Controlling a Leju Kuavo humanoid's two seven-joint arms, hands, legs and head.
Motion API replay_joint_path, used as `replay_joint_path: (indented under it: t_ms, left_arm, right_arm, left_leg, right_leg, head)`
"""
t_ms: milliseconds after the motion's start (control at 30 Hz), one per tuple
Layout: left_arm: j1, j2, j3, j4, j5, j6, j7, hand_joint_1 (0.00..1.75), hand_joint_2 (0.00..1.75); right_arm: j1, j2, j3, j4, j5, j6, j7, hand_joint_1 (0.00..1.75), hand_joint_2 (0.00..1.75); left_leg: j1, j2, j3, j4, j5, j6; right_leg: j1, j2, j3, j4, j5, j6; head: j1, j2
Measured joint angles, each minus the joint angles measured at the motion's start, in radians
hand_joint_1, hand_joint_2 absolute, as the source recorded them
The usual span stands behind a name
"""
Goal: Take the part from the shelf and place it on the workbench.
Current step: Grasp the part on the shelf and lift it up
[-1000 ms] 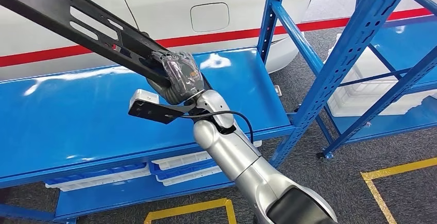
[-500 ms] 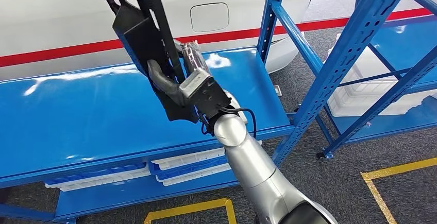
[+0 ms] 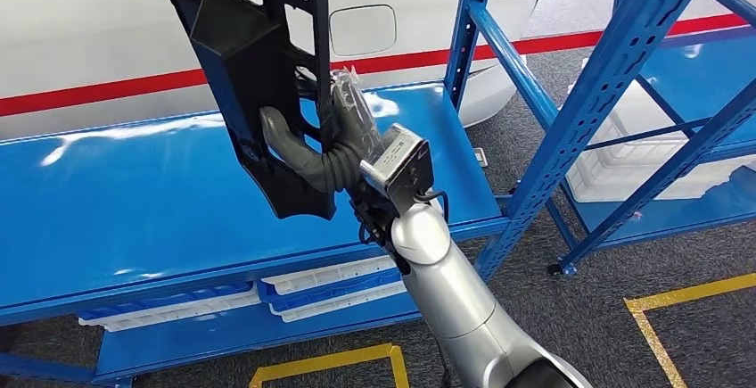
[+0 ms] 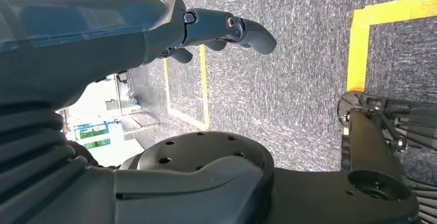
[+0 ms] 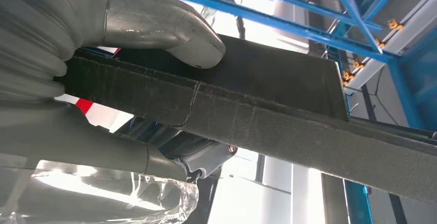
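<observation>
From the head view, my right hand holds the part, a long black moulded panel with slots and holes, which stands nearly upright above the blue shelf and clear of its glossy deck; my thumb wraps one face near the lower end while the fingers, under a clear plastic wrap, press the other. To carry this well I judge I should keep the wrist firm and swing slowly, since most of the panel's length stands above my grip and could lever out, and I must mind the blue upright close on my right. The silver arm is smooth metal, and the floor is grey carpet. In the left wrist view, my left hand hangs over the carpet and yellow floor tape, fingers loosely extended and holding nothing. In the right wrist view, my grey thumb bears on the panel's flat matt face just behind a rough, grainy edge; the fingers on the far side are hidden, so I cannot tell how deeply they bite.
</observation>
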Motion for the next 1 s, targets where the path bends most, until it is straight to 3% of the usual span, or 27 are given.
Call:
replay_joint_path:
  t_ms: [567,733,833,900,1000]
  left_arm:
    - [0.000,-0.007,0.012,0.000,0.023,0.026,0.000,0.00,1.75]
    - [0.000,-0.006,0.017,0.000,0.023,0.023,0.000,0.00,1.75]
    - [-0.001,-0.006,0.017,0.000,0.021,0.023,0.000,0.00,1.75]
    - [-0.003,-0.006,0.017,0.000,0.018,0.021,0.000,0.00,1.75]
    - [-0.004,-0.006,0.018,0.000,0.013,0.016,0.000,0.00,1.75]
  right_arm:
    - [0.104,-0.041,0.046,-0.094,-0.073,-0.017,-0.014,1.75,1.75]
    - [0.122,-0.063,0.049,-0.107,-0.071,-0.017,-0.030,1.75,1.75]
    - [0.129,-0.071,0.050,-0.113,-0.070,-0.018,-0.036,1.75,1.75]
    - [0.132,-0.076,0.052,-0.116,-0.068,-0.019,-0.041,1.75,1.75]
    - [0.146,-0.089,0.054,-0.116,-0.062,-0.019,-0.046,1.75,1.75]
  left_leg:
    - [-0.004,0.000,0.000,0.002,-0.003,0.004]
    - [-0.009,0.000,-0.002,0.008,-0.005,0.013]
    - [-0.006,0.004,0.004,-0.007,0.011,0.029]
    - [0.001,0.010,0.009,-0.024,0.026,0.039]
    - [0.002,0.014,0.005,-0.025,0.029,0.041]
  right_leg:
    - [-0.005,0.000,0.000,-0.001,0.000,0.001]
    - [-0.010,0.000,0.001,-0.002,0.002,0.005]
    - [-0.008,-0.001,-0.002,0.003,0.000,0.015]
    - [-0.005,-0.004,-0.030,0.066,-0.041,0.012]
    - [-0.008,-0.006,-0.101,0.249,-0.119,0.008]
  head:
    - [0.000,0.000]
    - [0.000,0.000]
    - [0.000,0.000]
    - [0.002,0.000]
    - [0.004,0.000]
